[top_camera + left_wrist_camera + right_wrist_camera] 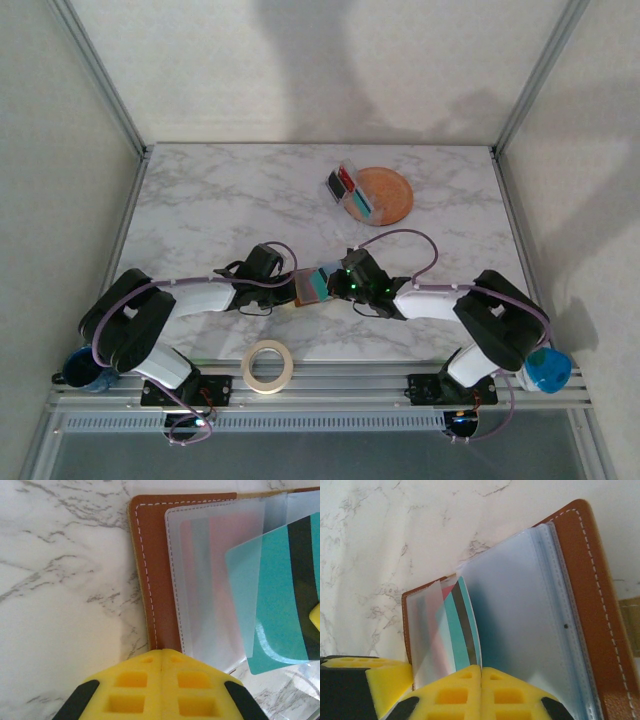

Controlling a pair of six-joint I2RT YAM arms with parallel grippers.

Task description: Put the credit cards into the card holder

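Observation:
The brown leather card holder (303, 288) lies open at the table's near middle, between both grippers. In the left wrist view my left gripper (162, 654) is shut on the near edge of the card holder (150, 555), beside its frosted inner pockets (215, 580). My right gripper (481, 669) is shut on a teal credit card with a dark stripe (462, 625), held edge-on and partly inside a pocket of the card holder (592, 580). The same teal card (280, 605) slants in from the right. A pinkish card shows faintly through a pocket.
A round orange plate (392, 195) sits at the back right, with a clear plastic case (348, 190) holding more cards resting on its left rim. A roll of tape (268, 364) lies at the near edge between the arm bases.

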